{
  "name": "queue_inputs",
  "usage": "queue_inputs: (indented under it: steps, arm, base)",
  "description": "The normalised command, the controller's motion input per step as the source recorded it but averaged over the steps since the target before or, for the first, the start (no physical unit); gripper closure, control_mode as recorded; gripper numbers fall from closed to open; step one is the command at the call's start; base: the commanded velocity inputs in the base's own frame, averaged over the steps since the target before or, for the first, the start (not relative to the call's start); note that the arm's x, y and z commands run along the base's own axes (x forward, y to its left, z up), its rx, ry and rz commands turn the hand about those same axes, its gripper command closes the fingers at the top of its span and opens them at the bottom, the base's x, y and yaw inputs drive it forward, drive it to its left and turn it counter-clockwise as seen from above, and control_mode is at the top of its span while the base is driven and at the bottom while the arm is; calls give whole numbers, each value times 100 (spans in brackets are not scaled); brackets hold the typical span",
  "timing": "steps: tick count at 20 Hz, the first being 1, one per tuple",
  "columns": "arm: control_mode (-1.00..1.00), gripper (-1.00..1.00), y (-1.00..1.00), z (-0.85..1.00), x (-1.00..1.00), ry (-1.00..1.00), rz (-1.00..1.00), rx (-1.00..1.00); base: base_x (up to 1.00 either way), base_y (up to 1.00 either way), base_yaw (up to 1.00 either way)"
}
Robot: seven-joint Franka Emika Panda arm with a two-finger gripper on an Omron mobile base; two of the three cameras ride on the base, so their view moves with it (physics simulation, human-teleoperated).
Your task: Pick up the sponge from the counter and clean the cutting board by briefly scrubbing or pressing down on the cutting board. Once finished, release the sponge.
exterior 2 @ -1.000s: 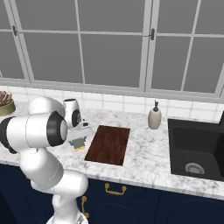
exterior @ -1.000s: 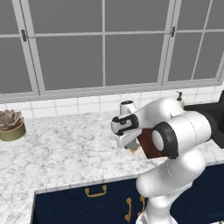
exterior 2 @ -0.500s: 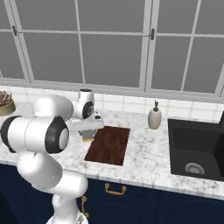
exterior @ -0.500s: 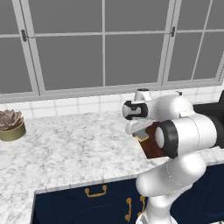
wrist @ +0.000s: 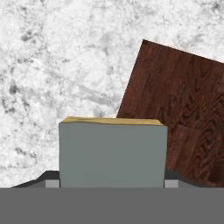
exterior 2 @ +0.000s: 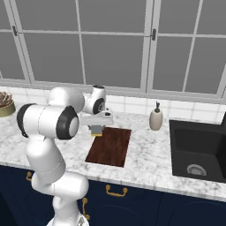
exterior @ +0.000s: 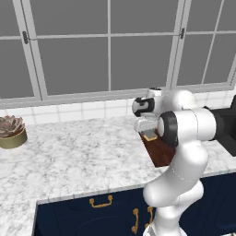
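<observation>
My gripper point(exterior: 146, 125) point(exterior 2: 99, 122) is shut on the sponge point(exterior: 149, 135) point(exterior 2: 96, 130), holding it in the air over the far left corner of the cutting board point(exterior: 161, 150) point(exterior 2: 110, 145). In the hand view the sponge point(wrist: 113, 153) is a large grey-green block with a thin yellow edge along its top, and the fingertips show on either side of it. Past it lie the dark reddish-brown cutting board point(wrist: 179, 118) on the right and the marbled counter point(wrist: 57, 65) on the left. The board lies flat on the counter point(exterior: 78, 156).
A beige soap dispenser point(exterior 2: 155, 119) stands by the wall right of the board, and the black sink point(exterior 2: 201, 150) lies beyond it. A potted succulent point(exterior: 10, 131) point(exterior 2: 5, 103) sits far left. Navy cabinets with gold handles point(exterior: 101, 201) run below the counter's front edge.
The arm has swung right with the sponge in the gripper, from over the counter left of the board to the board's far left corner.
</observation>
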Motion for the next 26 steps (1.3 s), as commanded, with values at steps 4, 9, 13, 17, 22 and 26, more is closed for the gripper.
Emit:
queue_inputs:
  steps: [4, 9, 13, 17, 22, 26]
  arm:
    - [-100, 100, -27, -36, 21, -2, -8, 0]
    - [-100, 100, -14, -20, 1, -10, -10, 0]
    - [-100, 100, 0, -13, 0, -18, -6, 0]
    - [-100, 100, 0, -28, 0, -19, -4, -1]
    - [-100, 100, 0, -14, 0, -15, -4, -1]
    - [-100, 100, 3, -19, 0, -11, -4, -3]
  base:
    - [0, 0, 0]
    - [0, 0, 0]
    - [0, 0, 0]
    - [0, 0, 0]
    - [0, 0, 0]
    - [0, 0, 0]
